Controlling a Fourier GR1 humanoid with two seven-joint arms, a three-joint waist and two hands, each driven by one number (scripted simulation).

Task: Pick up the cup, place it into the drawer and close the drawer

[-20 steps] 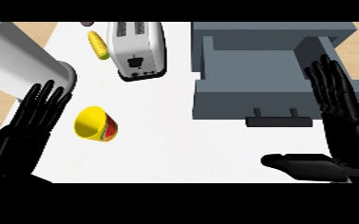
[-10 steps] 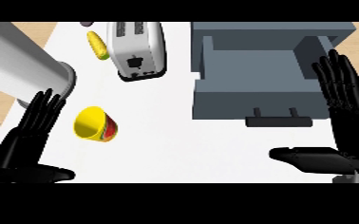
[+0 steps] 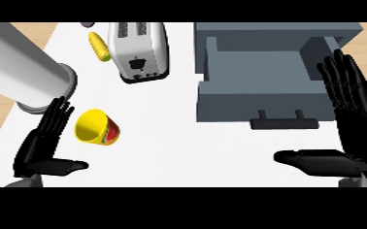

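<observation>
White surface [image 3: 179,145], head view: yellow cup [image 3: 97,127] upright, mouth up, just beside left hand's fingers, w/ nothing visible inside. Grey drawer [image 3: 267,73] pulled open. Right hand [image 3: 345,111] beside drawer. Both hands' fingers straight, holding nothing. Toaster [image 3: 140,51] upper left.

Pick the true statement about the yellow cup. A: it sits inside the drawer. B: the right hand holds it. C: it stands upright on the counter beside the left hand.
C: the cup stands upright on the counter, next to the open left hand, outside the drawer.
</observation>
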